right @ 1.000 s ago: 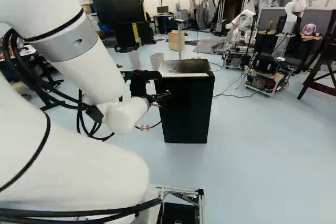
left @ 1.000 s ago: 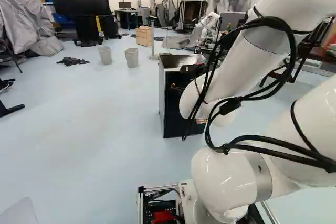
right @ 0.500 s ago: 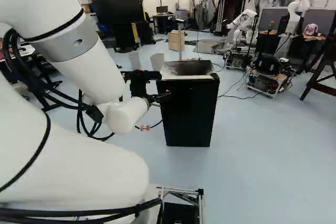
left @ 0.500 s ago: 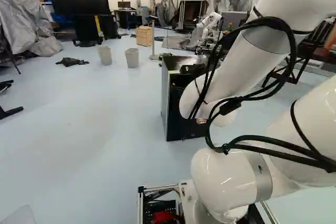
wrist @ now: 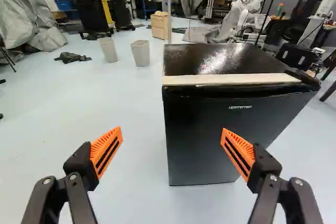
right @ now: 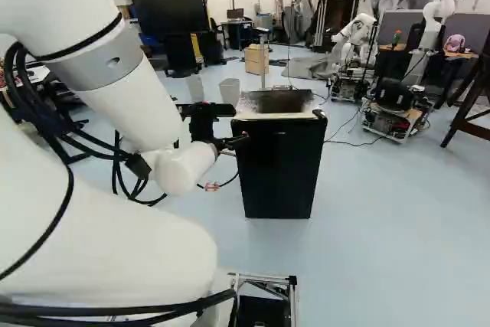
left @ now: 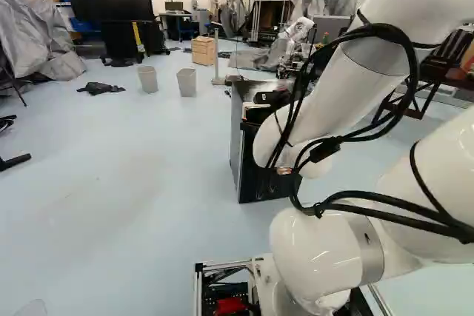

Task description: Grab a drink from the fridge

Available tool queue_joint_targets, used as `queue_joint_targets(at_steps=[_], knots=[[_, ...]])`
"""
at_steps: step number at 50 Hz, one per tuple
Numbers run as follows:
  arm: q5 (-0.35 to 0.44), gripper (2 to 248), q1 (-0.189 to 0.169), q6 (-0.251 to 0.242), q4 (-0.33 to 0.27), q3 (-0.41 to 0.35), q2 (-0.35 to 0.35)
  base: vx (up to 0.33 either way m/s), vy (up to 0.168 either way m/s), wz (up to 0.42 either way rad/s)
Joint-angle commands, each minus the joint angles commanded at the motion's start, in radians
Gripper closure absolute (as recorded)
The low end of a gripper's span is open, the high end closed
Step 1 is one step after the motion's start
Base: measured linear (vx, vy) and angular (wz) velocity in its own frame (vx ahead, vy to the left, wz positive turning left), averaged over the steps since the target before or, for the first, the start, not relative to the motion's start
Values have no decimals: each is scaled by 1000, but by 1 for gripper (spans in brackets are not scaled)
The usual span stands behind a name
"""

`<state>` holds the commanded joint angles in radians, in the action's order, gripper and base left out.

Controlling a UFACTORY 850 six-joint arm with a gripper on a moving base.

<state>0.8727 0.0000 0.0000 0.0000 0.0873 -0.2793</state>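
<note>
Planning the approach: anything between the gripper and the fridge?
Nothing visible between the open gripper and the fridge. Its door looks closed though, so likely blocks any drink inside; no drink shows.

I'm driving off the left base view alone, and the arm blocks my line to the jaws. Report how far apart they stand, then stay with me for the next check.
Observer: In the wrist view the jaws stand wide apart, with nothing gripped between them.
Operator: Good. Now the fridge: the arm covers much of its front from here. Tell me whether the door is open.
Observer: It appears shut: the wrist view shows it across the fridge's whole front, with no gap into the inside.
</note>
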Motion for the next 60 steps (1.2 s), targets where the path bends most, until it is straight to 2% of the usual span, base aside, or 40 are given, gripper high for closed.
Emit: queue_joint_targets(at_steps=[20,31,47,60], knots=[[0,3,1,0,0,0,0,21,24,-5],[0,3,19,0,16,11,13,0,0,0],[0,3,68,0,96,45,53,0,0,0],[13,3,116,0,194,80,92,0,0,0]])
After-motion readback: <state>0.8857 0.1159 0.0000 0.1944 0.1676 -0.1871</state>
